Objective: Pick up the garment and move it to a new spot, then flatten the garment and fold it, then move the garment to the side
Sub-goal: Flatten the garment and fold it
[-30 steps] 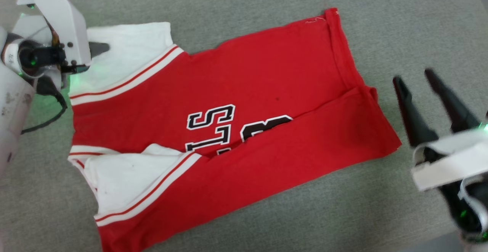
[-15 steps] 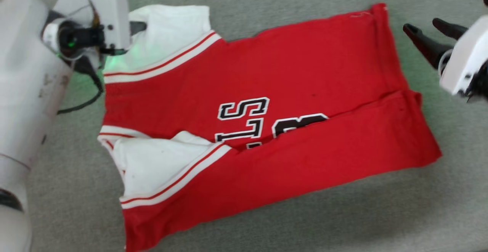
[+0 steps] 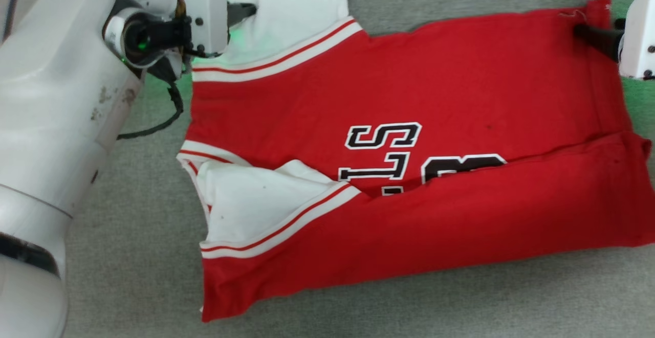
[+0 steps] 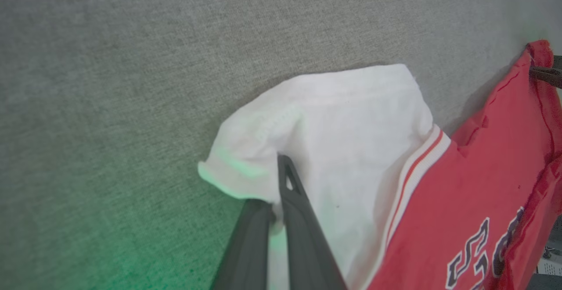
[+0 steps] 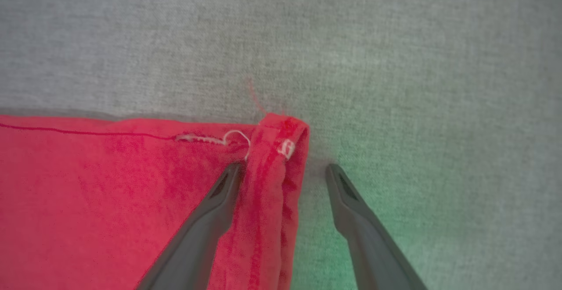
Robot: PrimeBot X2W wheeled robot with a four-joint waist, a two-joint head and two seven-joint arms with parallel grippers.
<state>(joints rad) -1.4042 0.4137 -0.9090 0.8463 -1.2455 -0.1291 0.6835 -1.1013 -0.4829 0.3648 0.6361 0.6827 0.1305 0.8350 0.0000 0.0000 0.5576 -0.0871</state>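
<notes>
One red cloth shirt with white sleeves (image 3: 409,87) lies spread out on the grey fuzzy surface (image 3: 358,307). It is the only piece of clothing here.

Closest to me, the shirt's near long edge is folded over onto its front. That red flap hides the bottom part of the black letters with white edges (image 3: 384,136).

I count two white sleeves, each with a red and white striped band. The near sleeve (image 3: 256,200) lies flat on the folded part. The far sleeve (image 3: 297,5) is at the far left, and my left pincer (image 3: 249,9) has hold of it. In my left wrist view, its two dark fingers (image 4: 300,224) are pressed together with white cloth pinched between them.

My right pincer (image 3: 588,34) is at the shirt's far right corner. In my right wrist view, its two dark fingers (image 5: 208,224) stand apart. One lies on the red cloth, the other is over the grey, and the thick hem corner sits between them, not squeezed.

A second ago, my right pincer was off the shirt, out past its near right corner, with its fingers wide. My left pincer was already at the far sleeve. My head has turned, so the whole picture has slid to the right. The shirt's folds look the same.
</notes>
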